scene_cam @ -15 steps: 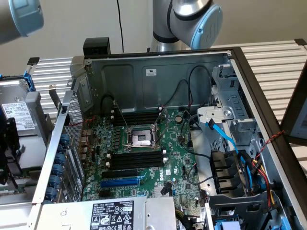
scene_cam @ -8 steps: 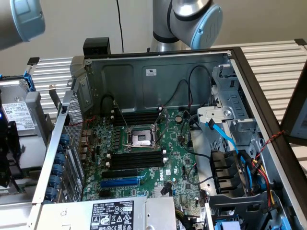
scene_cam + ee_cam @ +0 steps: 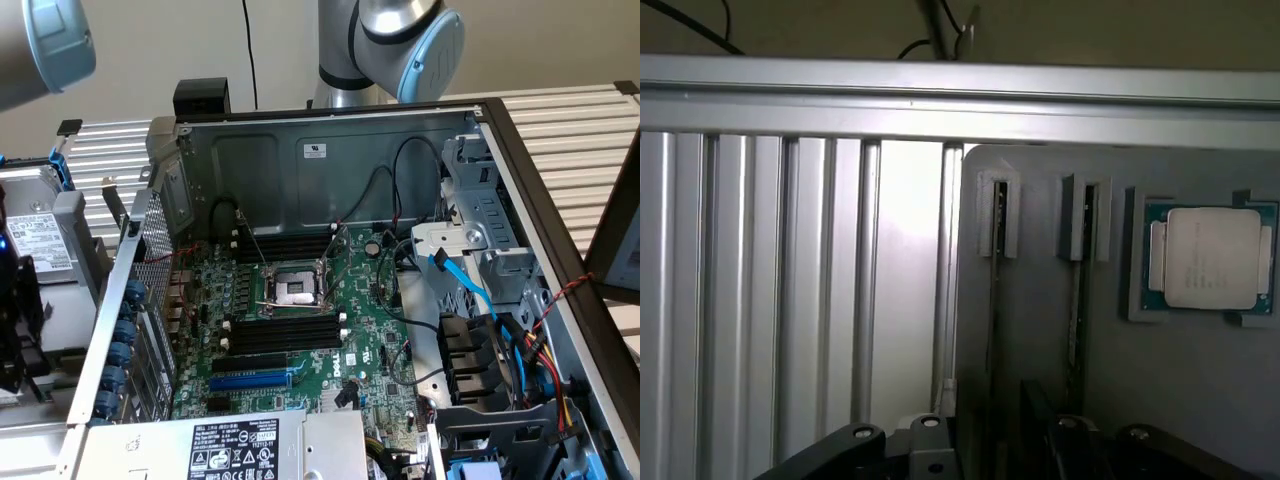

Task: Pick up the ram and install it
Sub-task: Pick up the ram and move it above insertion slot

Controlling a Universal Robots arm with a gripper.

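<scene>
Two ram sticks stand on edge in grey holders on a grey tray (image 3: pixel 1040 250) in the wrist view, one ram (image 3: pixel 997 300) beside the other (image 3: pixel 1078 310), both seen edge-on as thin dark lines. My gripper (image 3: pixel 990 455) hovers over them, open, its black links spread wide with nothing between them. In the exterior view the open computer case holds the green motherboard (image 3: pixel 360 350), with long black memory slots (image 3: pixel 280 330) on both sides of the processor socket (image 3: pixel 295 290).
A processor chip (image 3: pixel 1210 258) lies in a holder on the same tray next to the sticks. Ribbed aluminium table (image 3: pixel 790 300) borders the tray. Inside the case, a blue slot (image 3: pixel 250 380) sits below the processor socket, and cables (image 3: pixel 500 330) and a drive cage (image 3: pixel 480 200) crowd the exterior view's right.
</scene>
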